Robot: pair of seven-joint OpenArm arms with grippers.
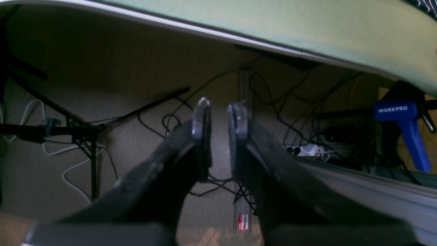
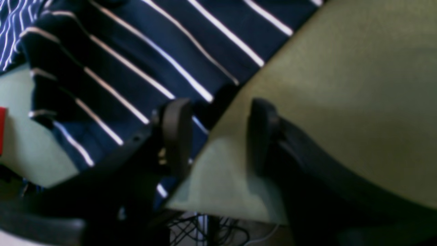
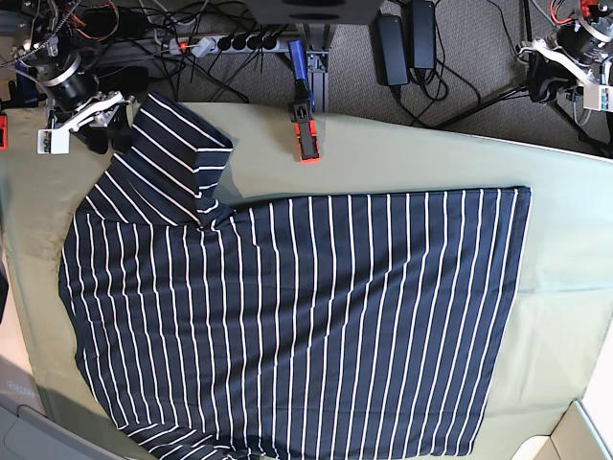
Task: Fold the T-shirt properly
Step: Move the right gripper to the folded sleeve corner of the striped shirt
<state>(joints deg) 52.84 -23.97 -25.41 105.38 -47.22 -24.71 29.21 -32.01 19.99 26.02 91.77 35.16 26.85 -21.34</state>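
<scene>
- The shirt (image 3: 306,326), navy with thin white stripes, lies spread flat over most of the green cloth (image 3: 565,249), hem toward the base view's right.
- One sleeve (image 3: 177,153) lies stretched outward at the far left corner.
- Right gripper (image 2: 218,133) sits at that sleeve's edge, fingers wide, nothing between them.
- A clamp (image 3: 305,129) grips the table's far edge.
- Left gripper (image 1: 218,119) hangs off the table, fingers narrowly apart, empty.

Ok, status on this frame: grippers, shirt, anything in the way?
Left gripper off the table, empty. Right gripper open at the T-shirt sleeve, not holding. Shirt spread flat. Clamp beyond the shirt's far side, clear.
</scene>
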